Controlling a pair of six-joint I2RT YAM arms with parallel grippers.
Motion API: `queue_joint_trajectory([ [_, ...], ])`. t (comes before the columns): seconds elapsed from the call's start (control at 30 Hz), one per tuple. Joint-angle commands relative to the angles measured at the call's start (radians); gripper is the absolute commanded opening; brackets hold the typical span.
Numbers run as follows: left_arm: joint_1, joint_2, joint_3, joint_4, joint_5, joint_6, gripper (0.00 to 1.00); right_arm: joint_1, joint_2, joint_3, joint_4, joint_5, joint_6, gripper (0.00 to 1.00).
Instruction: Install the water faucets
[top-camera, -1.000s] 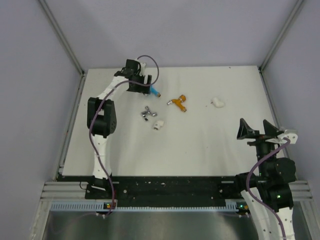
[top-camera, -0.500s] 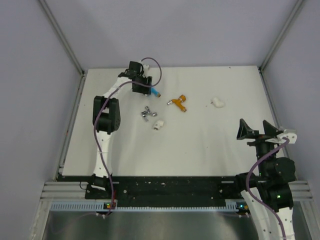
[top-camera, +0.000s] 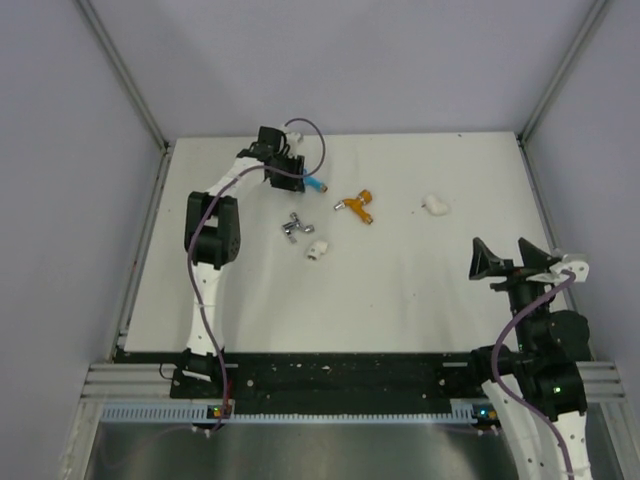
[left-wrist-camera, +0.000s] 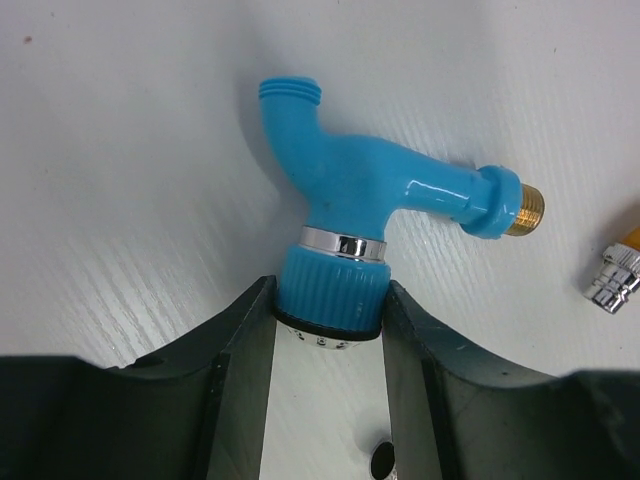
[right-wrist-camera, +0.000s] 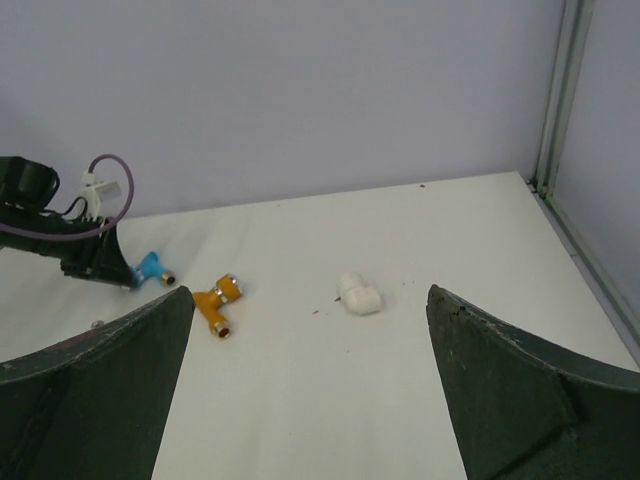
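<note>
Over the white counter (top-camera: 400, 290), my right end effector (top-camera: 510, 258) hangs near its base, fingers wide apart and empty. My left end effector (left-wrist-camera: 330, 300) is clamped on the ribbed cap of the blue faucet (left-wrist-camera: 350, 180), which lies on the far side of the counter, just left of centre, with its brass thread toward the orange faucet (top-camera: 357, 206). I'd lift straight up with the grip square, so the cap can't twist out. The silver faucet (top-camera: 292, 227) lies just beside a white elbow fitting (top-camera: 317, 248), probably the mate.
</note>
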Motion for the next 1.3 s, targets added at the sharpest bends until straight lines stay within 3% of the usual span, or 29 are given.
queue_joint_trajectory([
  [0.0,0.003,-0.168,-0.147,0.101,0.014,-0.038,0.00,0.010,0.121,0.069,0.027,-0.126,0.065,0.99],
  [0.3,-0.032,-0.562,-0.497,0.304,-0.078,-0.163,0.00,0.010,0.440,0.123,0.079,-0.320,0.156,0.99],
  [0.43,-0.072,-0.731,-0.694,0.405,-0.129,-0.265,0.00,0.010,0.529,0.065,0.276,-0.456,0.234,0.98],
  [0.67,-0.163,-1.004,-1.007,0.592,-0.218,-0.456,0.00,0.027,0.790,-0.006,0.669,-0.719,0.456,0.83],
  [1.0,-0.276,-1.361,-1.262,0.667,-0.391,-0.540,0.00,0.310,1.073,0.057,0.972,-0.599,0.510,0.82],
  [1.27,-0.376,-1.458,-1.324,0.655,-0.463,-0.543,0.00,0.432,1.262,0.198,1.076,-0.582,0.524,0.82],
])
